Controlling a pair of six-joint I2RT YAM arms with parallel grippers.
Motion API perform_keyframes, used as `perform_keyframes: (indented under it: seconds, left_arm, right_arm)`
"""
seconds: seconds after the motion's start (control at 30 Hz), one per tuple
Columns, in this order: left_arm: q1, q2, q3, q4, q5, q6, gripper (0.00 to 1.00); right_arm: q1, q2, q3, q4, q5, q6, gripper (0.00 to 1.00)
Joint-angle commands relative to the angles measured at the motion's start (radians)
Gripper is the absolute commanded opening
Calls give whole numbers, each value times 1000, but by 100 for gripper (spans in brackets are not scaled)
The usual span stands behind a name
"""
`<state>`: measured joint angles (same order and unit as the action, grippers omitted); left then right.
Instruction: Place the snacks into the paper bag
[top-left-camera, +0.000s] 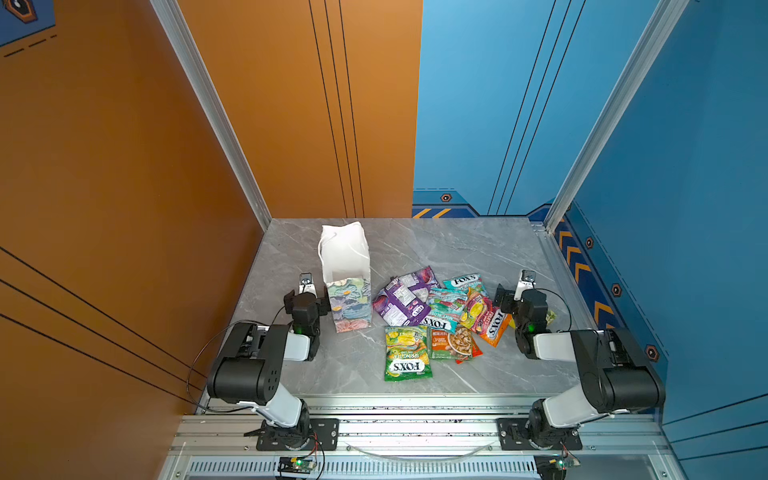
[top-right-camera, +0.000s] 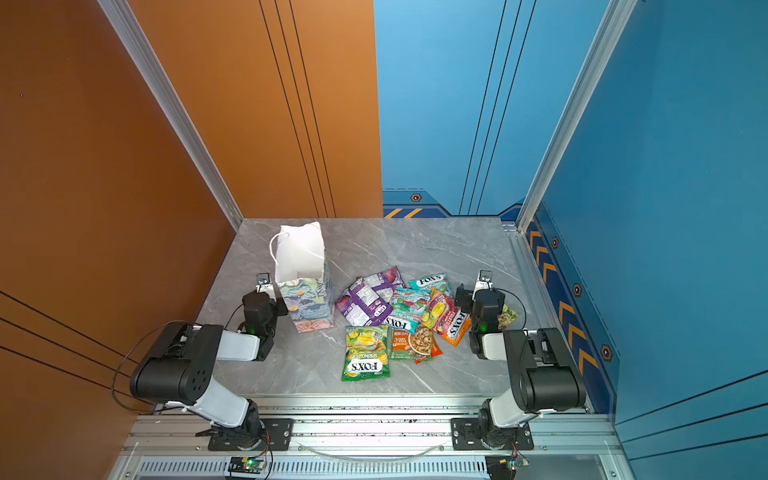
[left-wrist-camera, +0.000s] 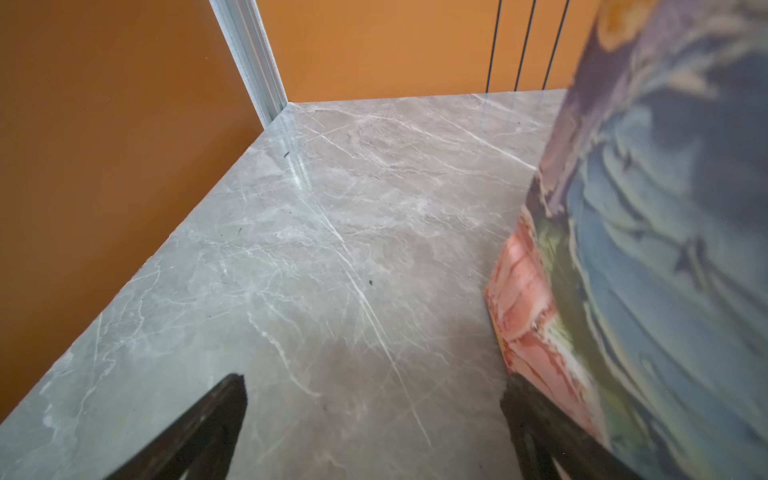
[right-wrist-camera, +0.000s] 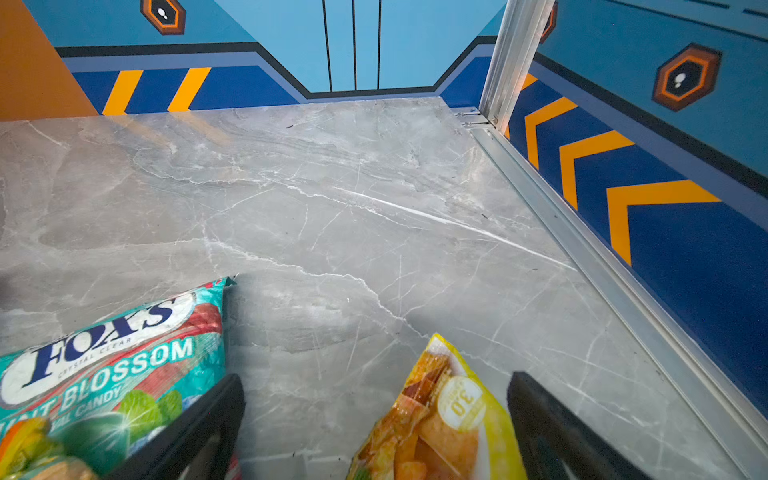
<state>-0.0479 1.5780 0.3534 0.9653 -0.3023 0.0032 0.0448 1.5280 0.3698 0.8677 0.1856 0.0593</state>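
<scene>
Fingers (left-wrist-camera: 208, 428) apart; paper bag (top-left-camera: 347, 303) upright

In both top views the paper bag (top-right-camera: 305, 286) stands upright left of centre on the desk (top-right-camera: 436, 245). The snacks (top-right-camera: 399, 316) lie overlapping just right of it, with one packet (top-right-camera: 508, 318) apart, further right.
</scene>
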Motion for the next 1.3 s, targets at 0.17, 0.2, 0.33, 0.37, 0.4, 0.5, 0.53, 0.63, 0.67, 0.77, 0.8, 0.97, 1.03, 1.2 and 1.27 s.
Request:
perform_keyframes:
  seconds: [0.17,0.2,0.33,0.37,0.4,0.5,0.53,0.63,0.67,0.77,0.8,0.97,1.03,1.2,1.27]
  left_arm:
    - [2,-18,17,-30,52,-15,98]
    - [2,-17,18,-30,53,-15,98]
    - [2,-16,16,-30,51,-15,98]
    - [2,-17,16,-29,52,-16,98]
    - [2,-17,17,-29,53,-15,98]
    - [3,-18,17,-30,54,-15,98]
    - [3,-17,18,-31,54,-16,98]
    - [8,-18,18,-31,61,-17,98]
    - [6,-17,17,-31,62,-16,98]
    - [6,-17,17,-31,61,-17,98]
    - [6,-17,18,-30,61,-17,98]
    - [5,-18,15,-30,61,-17,98]
    - [5,-20,15,-30,61,-17,98]
    - [-24,-22,5,-14,12,0,98]
    - [-44,-20,-15,39,-21,14,98]
  right_arm:
    - [-6,3,12,-4,-8,1,100]
    - [-6,4,12,-3,-8,1,100]
    - [-6,4,12,-5,-9,0,100]
    - [-8,4,13,-6,-12,2,100]
    - [-8,3,13,-5,-13,2,100]
    - [-7,4,13,-6,-10,0,100]
    - [-6,4,12,-6,-10,0,100]
    - [-6,3,12,-6,-9,1,100]
    - [-6,3,13,-6,-10,1,100]
    - [-6,4,13,-5,-10,1,100]
    - [-6,3,12,-6,-9,1,100]
    - [-6,3,13,-6,-9,1,100]
    - [-6,3,13,-3,-9,0,100]
    - [1,1,8,3,-7,-8,100]
    - [3,1,8,4,-4,-10,100]
